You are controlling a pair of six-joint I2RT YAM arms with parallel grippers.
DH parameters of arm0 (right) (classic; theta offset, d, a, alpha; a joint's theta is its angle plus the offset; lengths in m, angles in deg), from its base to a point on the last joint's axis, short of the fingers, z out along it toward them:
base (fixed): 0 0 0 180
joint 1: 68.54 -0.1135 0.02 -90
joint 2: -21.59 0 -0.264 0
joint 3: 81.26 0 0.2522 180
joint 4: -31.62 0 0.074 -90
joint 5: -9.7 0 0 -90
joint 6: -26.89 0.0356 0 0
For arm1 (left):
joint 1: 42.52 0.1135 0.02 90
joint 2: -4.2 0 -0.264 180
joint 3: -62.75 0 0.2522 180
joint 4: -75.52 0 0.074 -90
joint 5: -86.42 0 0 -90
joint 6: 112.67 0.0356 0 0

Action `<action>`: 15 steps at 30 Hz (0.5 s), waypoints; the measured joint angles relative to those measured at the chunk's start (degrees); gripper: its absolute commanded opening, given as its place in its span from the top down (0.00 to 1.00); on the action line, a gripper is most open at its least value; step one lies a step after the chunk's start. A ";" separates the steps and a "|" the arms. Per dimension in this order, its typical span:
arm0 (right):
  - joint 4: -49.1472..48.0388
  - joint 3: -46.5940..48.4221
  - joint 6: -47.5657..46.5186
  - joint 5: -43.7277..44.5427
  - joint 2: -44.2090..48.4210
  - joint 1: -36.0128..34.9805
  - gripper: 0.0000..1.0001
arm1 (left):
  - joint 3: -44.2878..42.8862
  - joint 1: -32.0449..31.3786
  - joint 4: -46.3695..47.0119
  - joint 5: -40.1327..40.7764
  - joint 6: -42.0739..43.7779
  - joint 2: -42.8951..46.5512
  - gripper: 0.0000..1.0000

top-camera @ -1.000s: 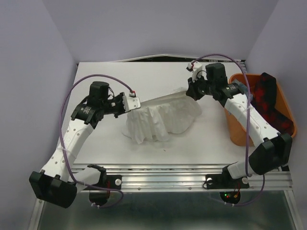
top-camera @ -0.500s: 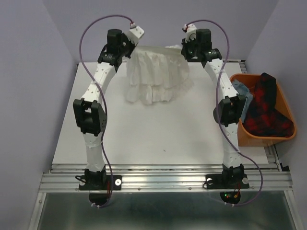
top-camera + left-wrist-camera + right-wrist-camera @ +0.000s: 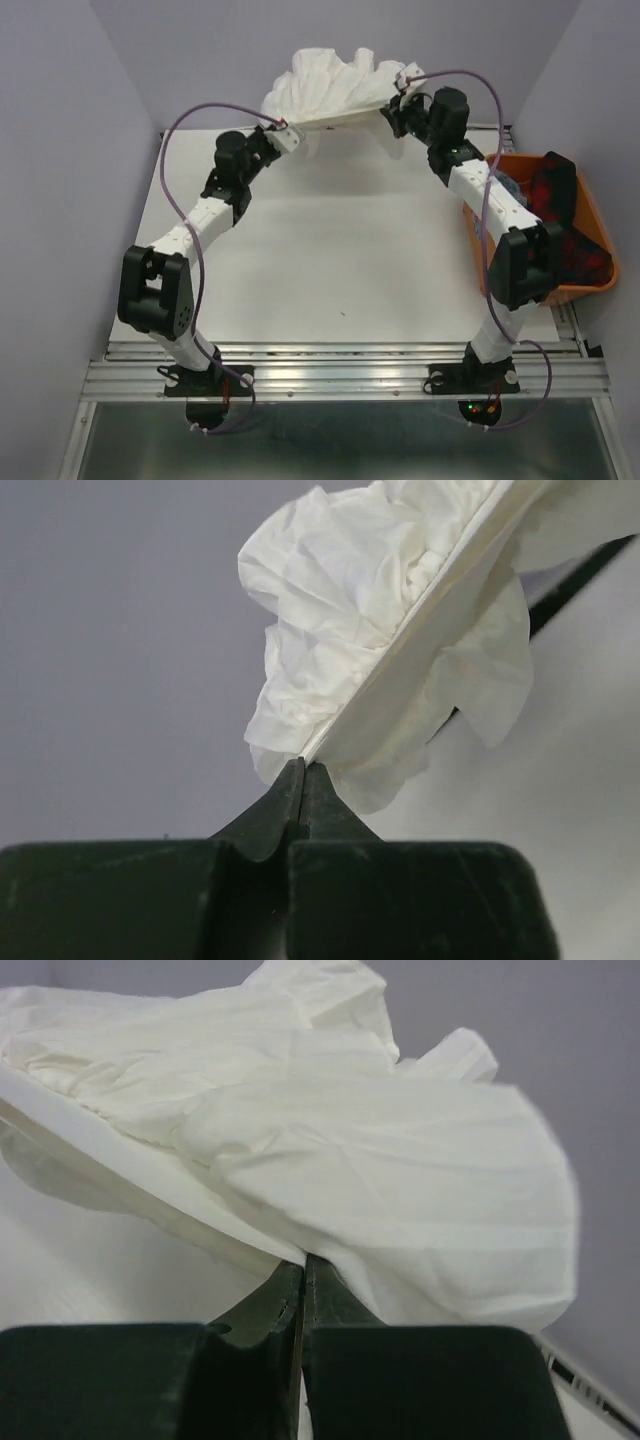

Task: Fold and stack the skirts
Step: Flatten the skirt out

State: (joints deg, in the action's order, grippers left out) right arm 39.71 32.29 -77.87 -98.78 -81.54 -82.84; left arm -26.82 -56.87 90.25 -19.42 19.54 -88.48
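1. No folded skirt and no stack are being shown anywhere on the table point(image 3: 330, 290), so the task is being judged as barely begun.
2. At the right, the plaid skirt point(image 3: 555, 210) is being seen bunched and unfolded in the tub point(image 3: 598, 240). A sliver of blue cloth, probably the denim skirt point(image 3: 511, 186), is being glimpsed beside it, behind the right arm. Both are being counted as work not yet started.
3. Farther back, the left gripper point(image 3: 292, 130) point(image 3: 303, 770) is being shown with its jaws pressed together on one end of the white skirt's waistband. In the left wrist view the band is being pinched right at the tips.
4. Across from it, the right gripper point(image 3: 393, 100) point(image 3: 303, 1265) is being shown clamped in the same way on the other end of the band.
5. Farthest off, the white skirt point(image 3: 330, 85) point(image 3: 370, 600) point(image 3: 380, 1160) is being held in the air over the table's far edge. Its band is being stretched taut between the two grippers, and its crumpled body is being flung up toward the back wall, clear of the table.
6. The step in hand is being read as shaking this first skirt open. Laying it flat, folding it, and then fetching, folding and stacking the other two are all being left to do.
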 measured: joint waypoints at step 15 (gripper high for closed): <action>6.32 -48.92 -16.39 -1.73 7.56 -7.58 0.99 | 45.75 -10.34 4.24 6.16 16.83 8.28 1.00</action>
State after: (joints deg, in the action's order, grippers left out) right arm 46.03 -16.63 -94.27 -100.50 -73.98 -90.43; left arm 18.93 -67.20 94.49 -13.25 36.37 -80.20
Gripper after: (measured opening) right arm 0.022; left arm 0.025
